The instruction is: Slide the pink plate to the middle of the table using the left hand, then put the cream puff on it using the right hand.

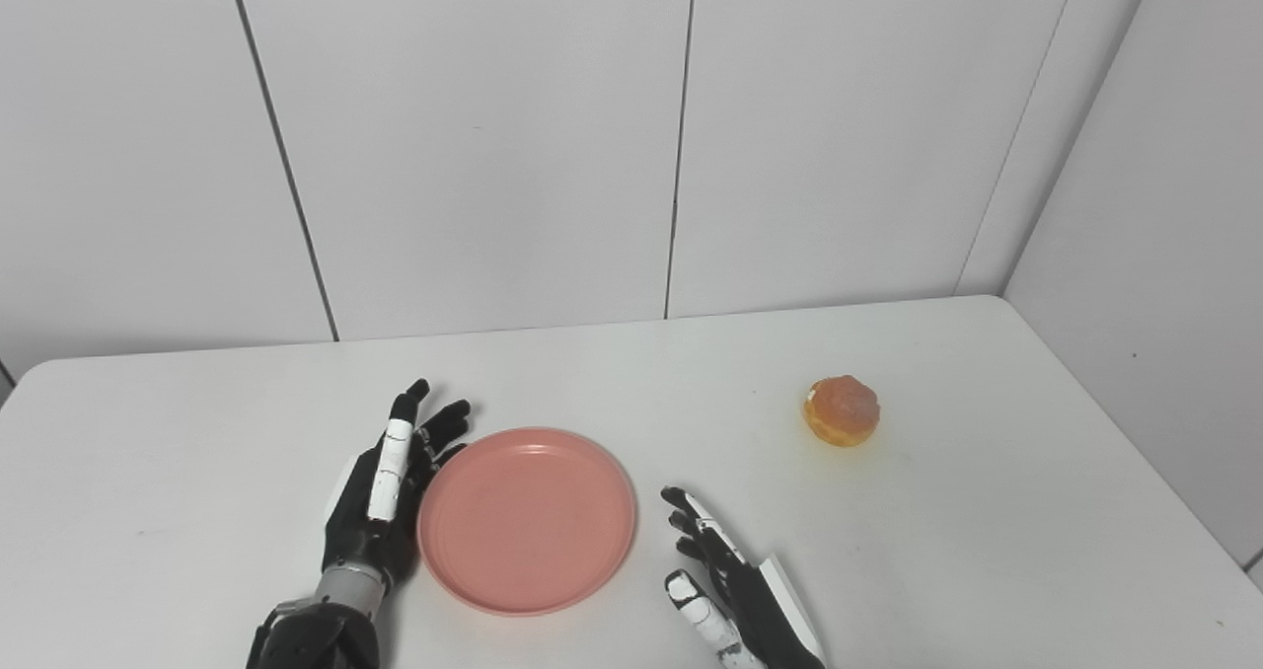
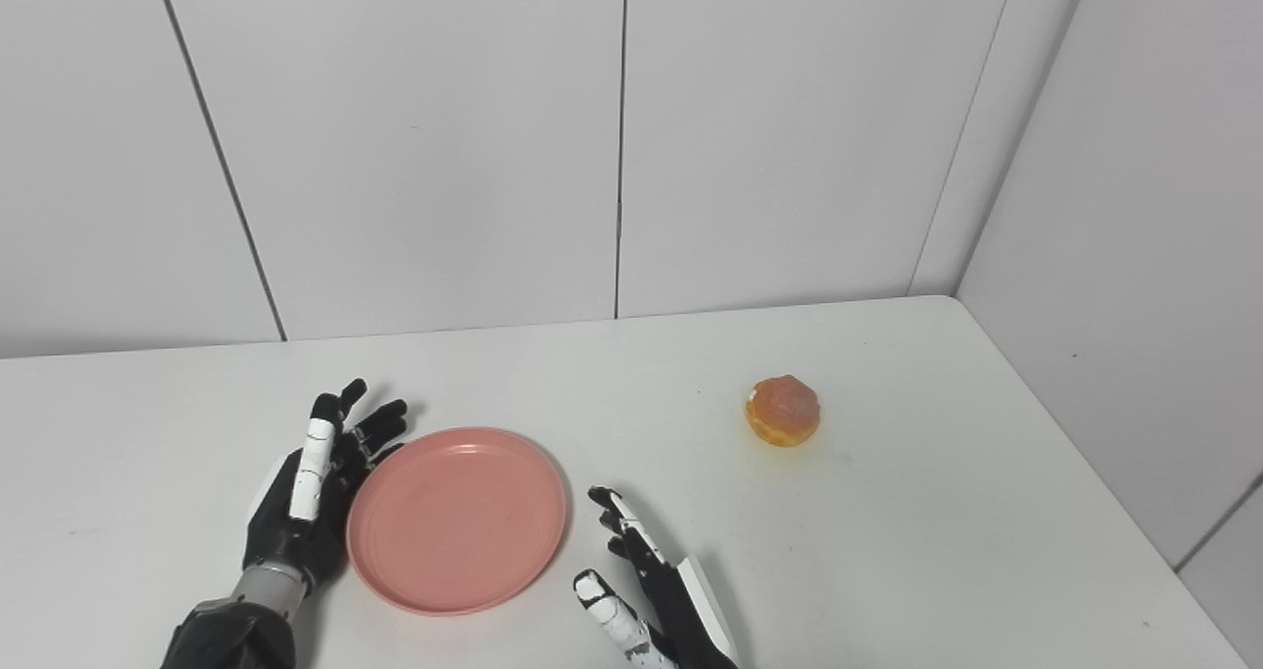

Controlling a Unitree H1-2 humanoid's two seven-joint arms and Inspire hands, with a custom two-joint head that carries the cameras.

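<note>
Lying flat on the white tabletop [image 1: 987, 551], the pink plate [image 1: 526, 519] sat empty between the two hands. The left hand [image 1: 380, 506] stood on edge just beside the plate's left rim, fingers straight and spread, holding nothing; whether it touched the rim could not be told. The right hand [image 1: 725, 585] waited just right of the plate, apart from it, fingers extended and parted, also holding nothing. The cream puff [image 1: 841, 409], golden with a pinkish top, rested alone on the tabletop, well beyond the right hand, farther back and to its right. Pale panelled walls [image 1: 493, 136] closed the scene behind.
</note>
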